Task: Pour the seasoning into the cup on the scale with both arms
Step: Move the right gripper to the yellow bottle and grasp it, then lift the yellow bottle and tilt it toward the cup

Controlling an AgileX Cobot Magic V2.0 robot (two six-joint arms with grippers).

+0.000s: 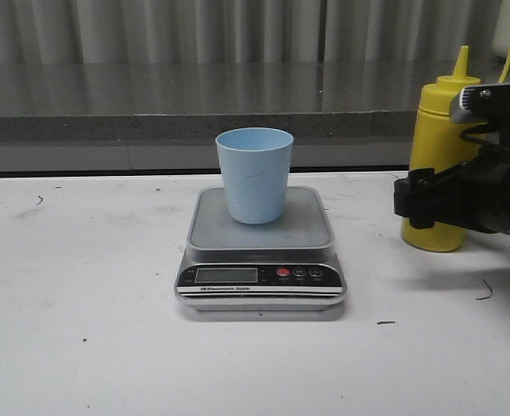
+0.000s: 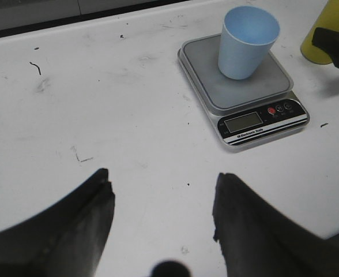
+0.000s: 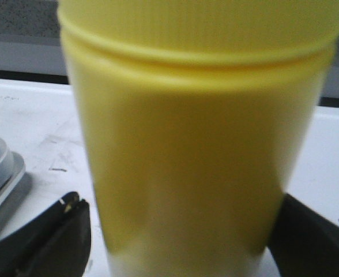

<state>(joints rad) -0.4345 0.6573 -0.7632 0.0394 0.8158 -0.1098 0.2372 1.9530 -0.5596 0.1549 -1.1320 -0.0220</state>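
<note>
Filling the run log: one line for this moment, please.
phase: reach for bottle | right gripper: open, straddling seasoning bottle | left gripper: open, idle | cup: upright on scale | pour: not begun

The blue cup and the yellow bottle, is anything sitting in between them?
No. In the front view only bare scale platform and white table lie between the cup and the bottle.
</note>
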